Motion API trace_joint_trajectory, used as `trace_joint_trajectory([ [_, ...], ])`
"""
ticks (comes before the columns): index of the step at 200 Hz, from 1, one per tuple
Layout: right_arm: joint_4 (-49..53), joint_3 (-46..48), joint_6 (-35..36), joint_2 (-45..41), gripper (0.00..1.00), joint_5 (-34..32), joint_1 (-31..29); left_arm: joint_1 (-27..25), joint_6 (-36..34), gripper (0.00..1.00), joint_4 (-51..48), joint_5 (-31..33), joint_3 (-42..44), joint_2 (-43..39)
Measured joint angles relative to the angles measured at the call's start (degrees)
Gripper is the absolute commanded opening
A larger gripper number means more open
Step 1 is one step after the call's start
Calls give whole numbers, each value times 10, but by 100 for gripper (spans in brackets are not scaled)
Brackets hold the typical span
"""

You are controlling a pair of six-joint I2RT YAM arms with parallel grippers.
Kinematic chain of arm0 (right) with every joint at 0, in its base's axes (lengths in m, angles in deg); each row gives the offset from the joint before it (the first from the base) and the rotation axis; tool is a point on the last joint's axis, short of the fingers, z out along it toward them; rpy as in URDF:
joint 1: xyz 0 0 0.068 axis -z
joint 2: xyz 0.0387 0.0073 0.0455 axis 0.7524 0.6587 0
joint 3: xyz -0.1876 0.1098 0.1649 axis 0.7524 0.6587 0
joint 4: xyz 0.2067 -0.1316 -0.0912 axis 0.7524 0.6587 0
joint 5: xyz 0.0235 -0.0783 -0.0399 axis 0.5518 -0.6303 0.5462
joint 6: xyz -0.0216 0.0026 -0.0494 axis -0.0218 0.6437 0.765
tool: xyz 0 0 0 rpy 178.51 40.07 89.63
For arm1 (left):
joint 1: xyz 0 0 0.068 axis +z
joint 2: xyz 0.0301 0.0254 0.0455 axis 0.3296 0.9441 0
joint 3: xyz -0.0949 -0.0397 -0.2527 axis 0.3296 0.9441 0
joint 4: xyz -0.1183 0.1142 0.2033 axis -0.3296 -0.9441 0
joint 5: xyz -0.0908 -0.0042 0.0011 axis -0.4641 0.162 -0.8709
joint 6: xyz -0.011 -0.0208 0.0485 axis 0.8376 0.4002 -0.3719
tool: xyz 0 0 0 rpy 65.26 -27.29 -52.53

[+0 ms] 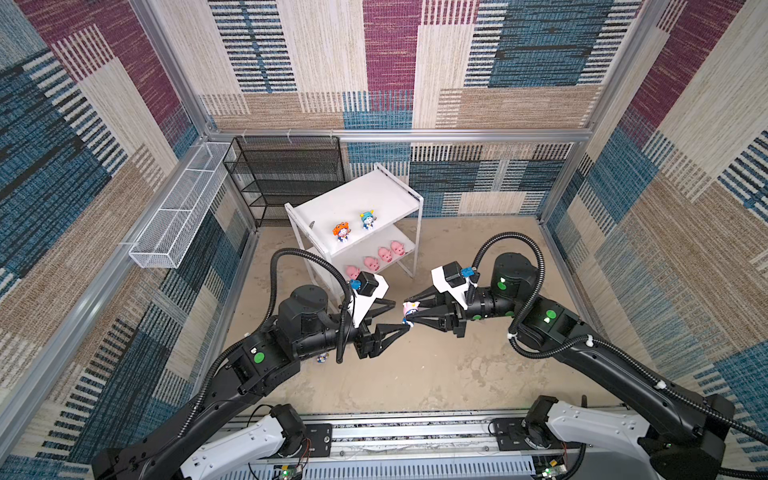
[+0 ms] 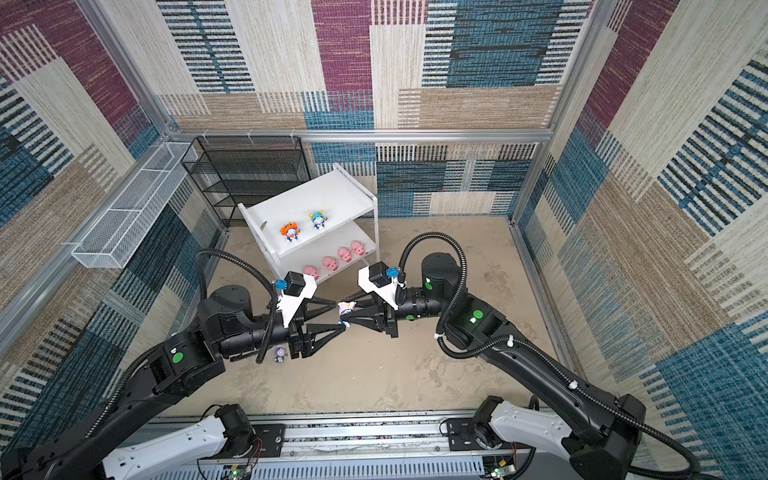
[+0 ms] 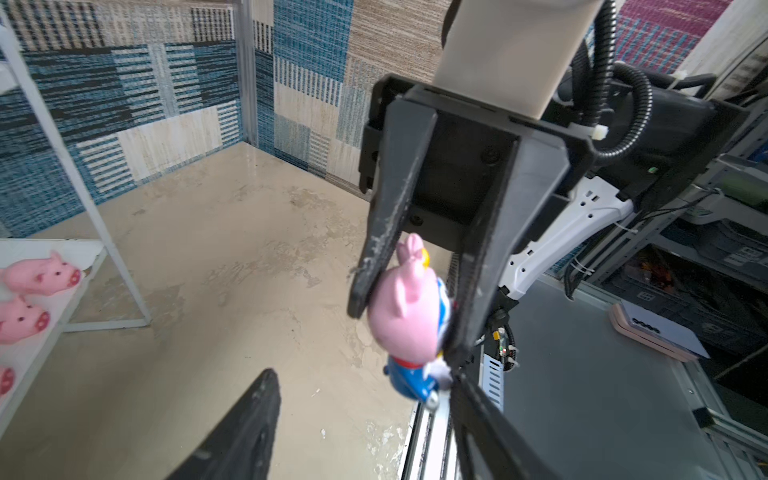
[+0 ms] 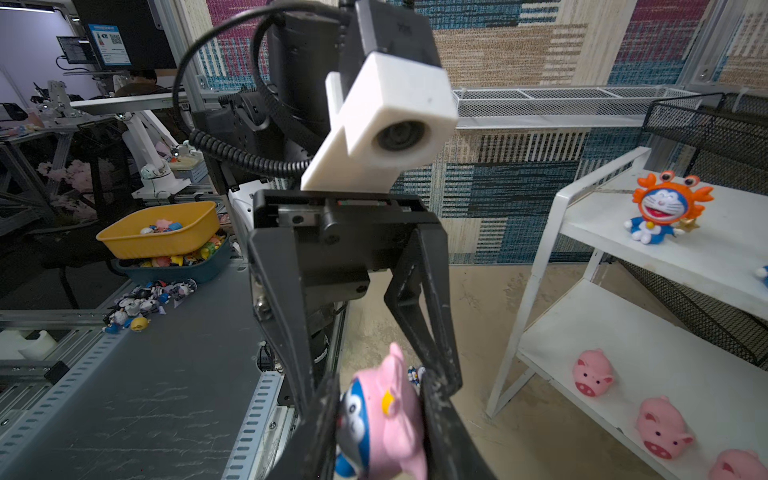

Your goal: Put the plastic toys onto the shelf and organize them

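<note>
The pink-hooded figurine [image 1: 410, 311] is hanging off the floor [image 1: 436, 365], clamped between the fingers of the right gripper [image 4: 380, 419]. The left gripper [image 2: 340, 316] is holding its fingers apart, flanking the toy, with one tip seemingly right against its feet. Backing away carelessly risks dragging it askew. Beyond the fingertips, the shelf [image 1: 365, 195] is offering bare top-board room, though its tube frame is threatening a snag.

— Any writing here you can read?
— None. A blue sheet [image 4: 109, 45] on a dark panel [image 4: 143, 29] carries a square code [image 4: 119, 39] and lines of print, all too small and blurred to read.
</note>
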Motion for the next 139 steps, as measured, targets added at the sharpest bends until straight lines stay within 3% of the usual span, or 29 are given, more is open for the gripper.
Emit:
trace_joint_trajectory([
  [59, -13, -42, 79, 56, 26, -4, 64, 1, -49, 98, -157, 122, -57, -37],
  [139, 4, -259, 193, 262, 26, 27, 159, 1, -72, 99, -248, 228, -66, -62],
])
